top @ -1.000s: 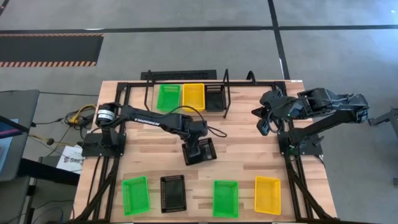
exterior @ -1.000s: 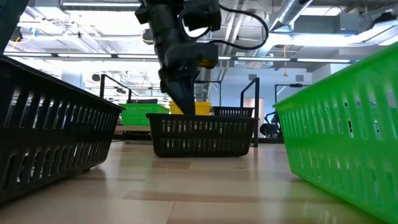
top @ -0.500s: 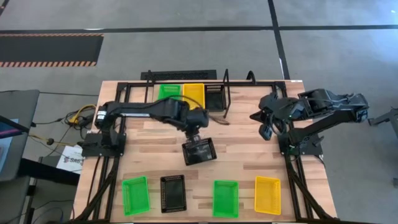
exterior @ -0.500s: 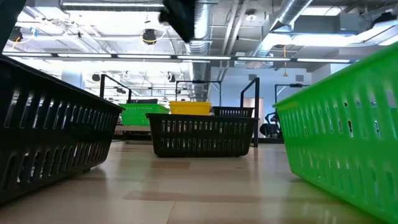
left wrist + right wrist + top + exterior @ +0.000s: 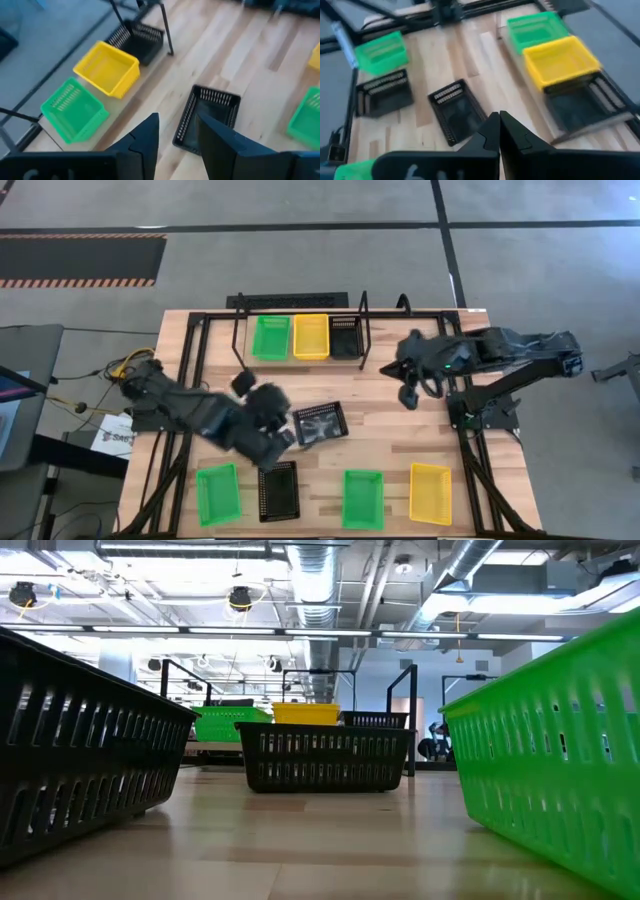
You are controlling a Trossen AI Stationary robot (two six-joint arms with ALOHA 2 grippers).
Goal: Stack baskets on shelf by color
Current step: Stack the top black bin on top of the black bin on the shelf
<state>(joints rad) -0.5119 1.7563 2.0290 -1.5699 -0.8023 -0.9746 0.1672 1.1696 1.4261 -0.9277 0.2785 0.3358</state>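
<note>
1. The shelf (image 5: pixel 305 358) stands at the far edge of the wooden table (image 5: pixel 390 430), between its black upright end loops.
2. Three baskets sit on the shelf in a row: a green basket (image 5: pixel 270 336) on the left, a yellow basket (image 5: pixel 311 335) in the middle and a black basket (image 5: pixel 345 336) on the right. Each touches or sits just beside its neighbour.
3. A loose black basket (image 5: pixel 321 423) rests upright near the middle of the table, turned slightly askew. No gripper touches it.
4. Along the near edge stand four more baskets, left to right: a green one (image 5: pixel 217 494), a black one (image 5: pixel 278 491), a second green one (image 5: pixel 363 499) and a yellow one (image 5: pixel 430 493). All are apart from one another.
5. The left gripper (image 5: pixel 175 137) hangs over the table to the left of the loose black basket, blurred in the high view. The left wrist view shows its fingers (image 5: pixel 145 137) apart with nothing between them.
6. The right gripper (image 5: pixel 499 131) hovers over the right part of the table, near the shelf's right end. The right wrist view shows its fingers together and empty.
7. In the low view, the near black and green baskets fill both sides, with the loose black basket between them farther back.
</note>
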